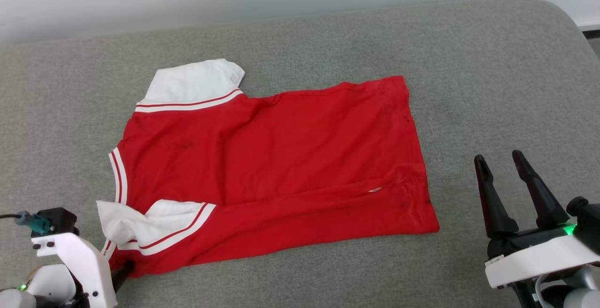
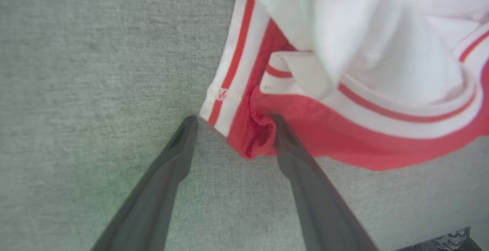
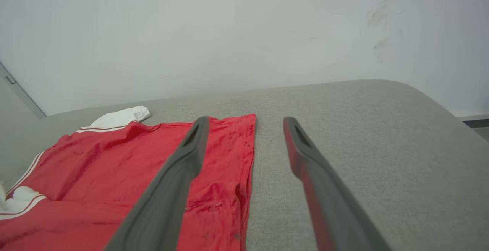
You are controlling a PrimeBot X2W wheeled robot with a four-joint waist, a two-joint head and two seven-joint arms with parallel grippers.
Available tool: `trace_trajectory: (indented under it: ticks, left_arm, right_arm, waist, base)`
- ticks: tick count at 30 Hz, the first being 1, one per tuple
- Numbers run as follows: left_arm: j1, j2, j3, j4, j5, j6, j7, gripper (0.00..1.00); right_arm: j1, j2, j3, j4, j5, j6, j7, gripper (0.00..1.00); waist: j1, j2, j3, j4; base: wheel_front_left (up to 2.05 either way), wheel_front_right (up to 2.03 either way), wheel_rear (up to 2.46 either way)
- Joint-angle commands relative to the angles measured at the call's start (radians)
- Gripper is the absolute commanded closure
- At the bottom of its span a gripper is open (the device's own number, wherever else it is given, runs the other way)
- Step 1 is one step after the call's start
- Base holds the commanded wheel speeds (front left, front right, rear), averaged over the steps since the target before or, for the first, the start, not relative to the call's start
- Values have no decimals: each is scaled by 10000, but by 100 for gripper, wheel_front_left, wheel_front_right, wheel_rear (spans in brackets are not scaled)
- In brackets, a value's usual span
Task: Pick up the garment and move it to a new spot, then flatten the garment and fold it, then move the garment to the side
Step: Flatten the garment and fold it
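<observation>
Head view: shirt [image 1: 276, 158] spread on the grey cushion [image 1: 468, 64], both grippers open

The red shirt lies plain side up in the middle of the cushion, neck to the left and hem to the right. One white sleeve sticks out at the far left; the other is crumpled over the near left corner. The left gripper [image 2: 233, 118] has its fingers spread around that corner. The right gripper [image 1: 498, 156], fingers apart and empty, is near the hem.

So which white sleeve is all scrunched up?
The near sleeve, beside the left claw: it is bunched and folded on the red T-shirt, while the far sleeve lies flat.
</observation>
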Motion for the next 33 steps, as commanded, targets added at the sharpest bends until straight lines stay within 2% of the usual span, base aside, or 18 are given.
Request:
trace_trajectory:
  ticks: [1, 2, 5, 11, 19, 23, 28, 33]
  left_arm:
    - [181, -615, -628, 550, -289, -243, 451, 57]
    - [162, -680, -691, 617, -398, -340, 570, 100]
    - [78, -756, -684, 667, -546, -521, 577, 100]
    - [-75, -482, -127, 135, -106, -250, -502, 100]
    - [15, -662, -38, -1358, 695, 440, -1612, 100]
    - [-183, -816, -231, -2039, 965, 588, -1775, 100]
    - [-376, -947, -389, -2504, 1193, 692, -1921, 100]
    - [-477, -1124, -511, -2744, 1217, 738, -2009, 100]
  right_arm:
    - [104, 61, -97, -13, -7, -7, 69, 0]
    - [122, 48, -138, -15, 5, -7, 103, 0]
    - [178, -19, -344, 5, 143, -7, 324, 0]
    - [339, -221, -837, 90, 616, -7, 1380, 0]
    - [72, -772, -1184, 820, 1470, -7, 5592, 0]
    - [-376, -911, -980, 1314, 1785, -7, 7121, 0]
    - [-947, -990, -582, 1972, 1992, -7, 7667, 0]
    - [-1306, -797, 30, 2971, 2213, -6, 8089, 0]
  waist:
    - [2, -1, 101, -69]
    - [2, -1, 114, -64]
    - [2, -1, 79, -15]
    - [2, -1, -130, 272]
    - [2, -1, -79, 911]
    - [2, -1, 139, 1298]
    - [2, -1, 406, 1637]
    - [2, -1, 641, 1872]
  base:
    - [0, 0, 0]
    - [0, 0, 0]
    - [0, 0, 0]
    - [0, 0, 0]
    - [0, 0, 0]
    - [0, 0, 0]
    - [0, 0, 0]
    - [0, 0, 0]
